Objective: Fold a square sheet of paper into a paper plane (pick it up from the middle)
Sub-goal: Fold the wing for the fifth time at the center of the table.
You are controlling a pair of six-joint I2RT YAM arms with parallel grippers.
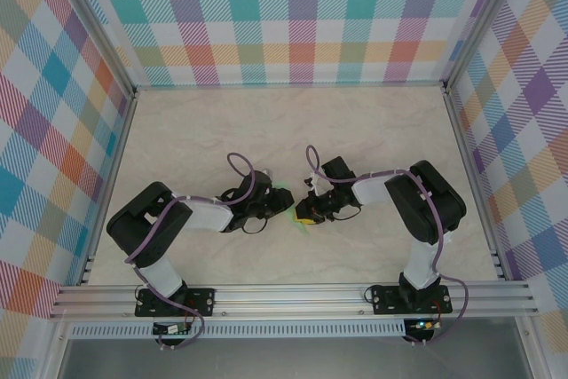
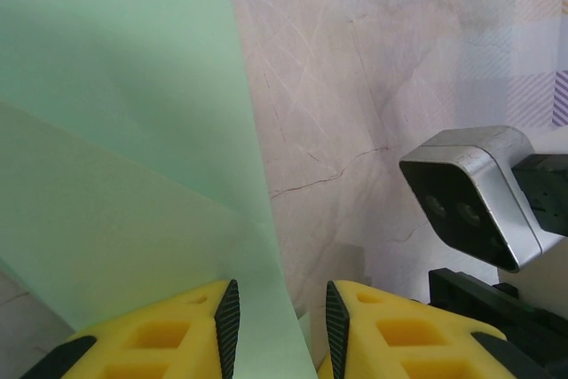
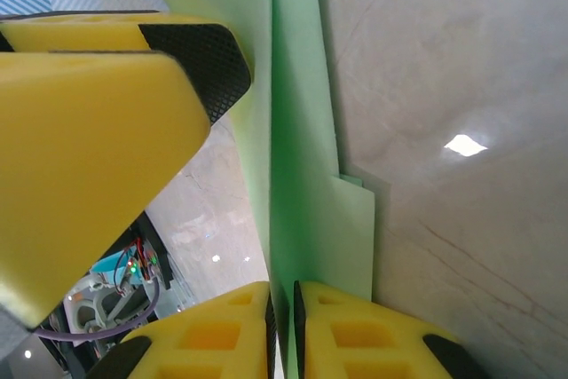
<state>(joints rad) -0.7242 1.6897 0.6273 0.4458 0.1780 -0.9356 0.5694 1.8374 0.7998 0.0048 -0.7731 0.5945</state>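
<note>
We've got two arms here, left arm (image 1: pixel 169 219) and right arm (image 1: pixel 424 206), both black-jointed with white links, purple cables (image 1: pixel 254 177) looping off the wrists, the left gripper (image 2: pixel 280 303) showing yellow fingers (image 2: pixel 160 343) with black ribbed pads (image 2: pixel 228 330), and a silver camera housing (image 2: pixel 470 193) at three o'clock.

Spreading pale, cream-marbled and faintly veined as the tabletop (image 1: pixel 266 122); rising around three sides as pastel plaid walls (image 1: pixel 293 15); running along the near edge as aluminium rails (image 1: pixel 293 295); catching one small bright glint (image 3: pixel 464 144) of reflected light.
</note>
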